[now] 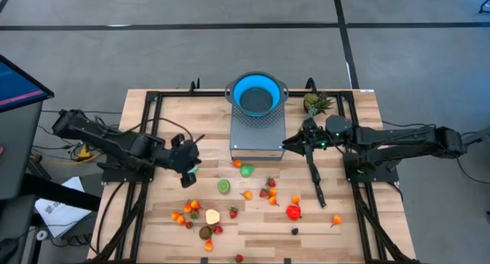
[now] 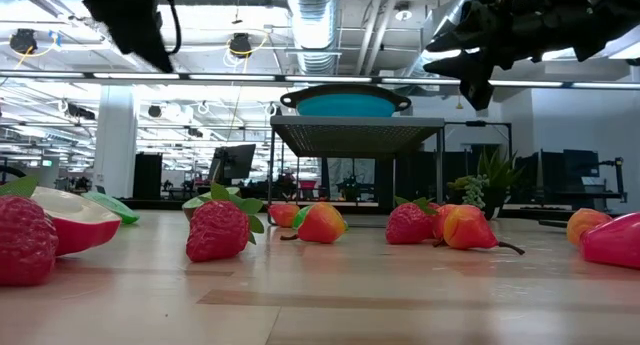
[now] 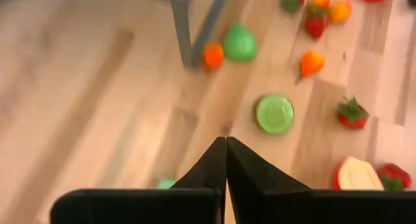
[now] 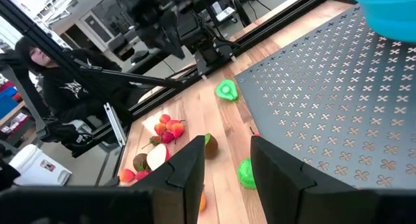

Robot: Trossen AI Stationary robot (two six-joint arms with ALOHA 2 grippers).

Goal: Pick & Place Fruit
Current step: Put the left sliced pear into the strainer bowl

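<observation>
Several small toy fruits lie scattered on the wooden table's near half: a green pear [image 1: 246,171], a lime half [image 1: 223,186], strawberries [image 1: 269,183], an apple slice [image 1: 212,216] and a red piece [image 1: 293,212]. My left gripper [image 1: 187,168] is shut and empty, raised above the table left of the fruit; it also shows in its wrist view [image 3: 226,146]. A small green piece [image 3: 166,183] lies on the table below it. My right gripper [image 1: 295,144] is open and empty at the grey stand's right near corner; it also shows in its wrist view [image 4: 227,175].
A blue bowl [image 1: 256,94] sits on a grey perforated stand [image 1: 256,138] at the table's far middle. A spiky pineapple-like piece [image 1: 315,103] stands right of it. A long dark piece [image 1: 315,181] lies on the table. A person [image 4: 39,62] sits beyond the left edge.
</observation>
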